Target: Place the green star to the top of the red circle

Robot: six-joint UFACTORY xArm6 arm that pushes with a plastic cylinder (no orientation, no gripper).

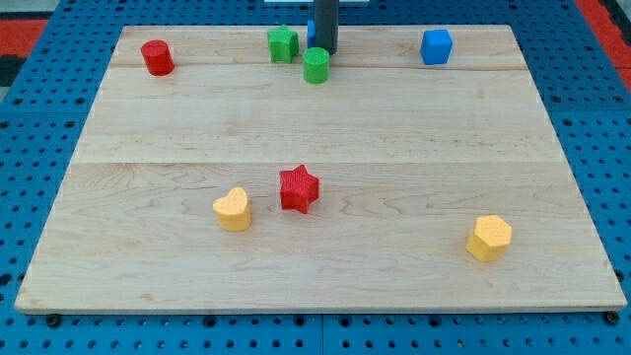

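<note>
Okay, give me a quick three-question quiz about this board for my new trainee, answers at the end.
1. True or false: the green star is touching the red circle.
2. Multiple choice: which block lies nearest my tip? A) the yellow heart B) the green cylinder C) the blue cube
3. Fill in: the red star sits just to the view's ____ of the yellow heart.

Key
1. False. They are apart, with bare board between them.
2. B. The green cylinder sits just below my tip in the view.
3. right
</note>
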